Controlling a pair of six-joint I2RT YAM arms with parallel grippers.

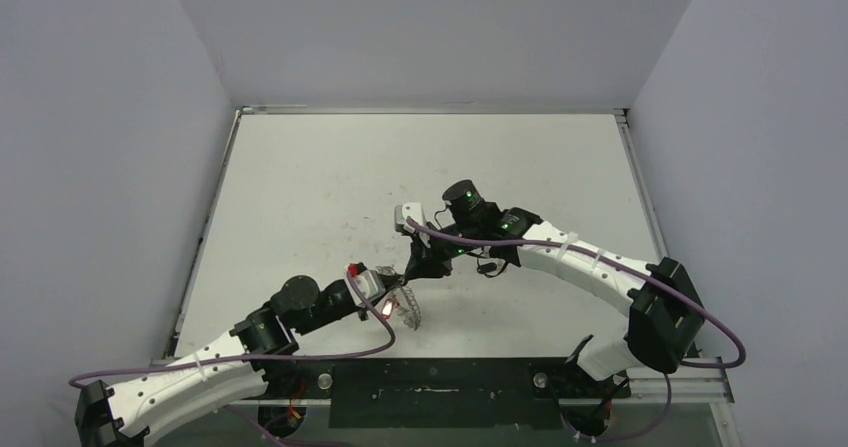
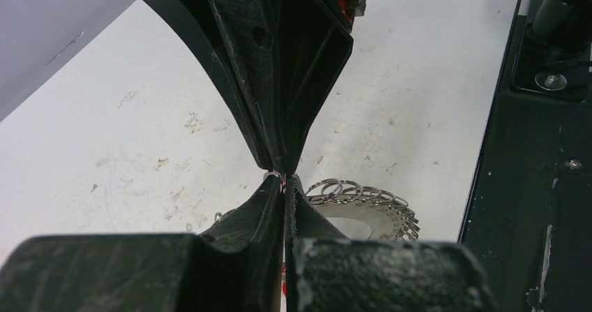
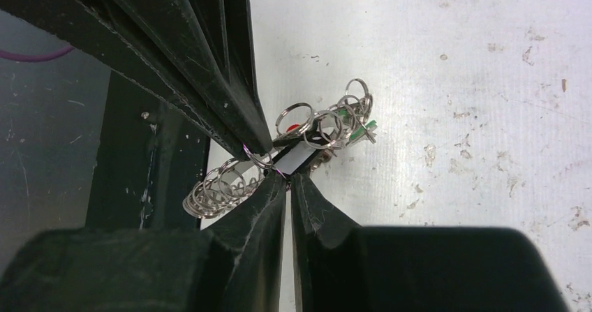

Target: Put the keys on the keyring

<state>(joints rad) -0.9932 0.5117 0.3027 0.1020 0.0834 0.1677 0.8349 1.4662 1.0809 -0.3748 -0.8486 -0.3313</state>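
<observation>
Grip check, working outward from the near edge. Left arm (image 1: pixel 215 362) is angling in low from the near left, and its jaws are pressing fully closed on a thin sliver at the rim of the keyring (image 3: pixel 293 160). By my reading this is one of its small wire loops, though the pinch point is too tight to confirm. That hold is tilting the keyring up on edge just past the left jaws. Its lower rim is hanging well clear of the desk (image 1: pixel 330 177).

Reason, as I judge it: raising the scalloped edge off the surface is exposing the loops, so that a key can be threaded on from the other side. Green tag (image 3: pixel 368 125) is sticking out at the end of the ring lying farther out over the desk.

Right arm (image 1: pixel 590 267) is arching in from the far right, and its jaws are meeting the left pair tip to tip across the same edge. Only a hairline slit is showing between them, so I cannot tell whether they are gripping the ring or merely touching it.

Keys are not showing clearly in any view, so I am judging that no key is threaded yet.
</observation>
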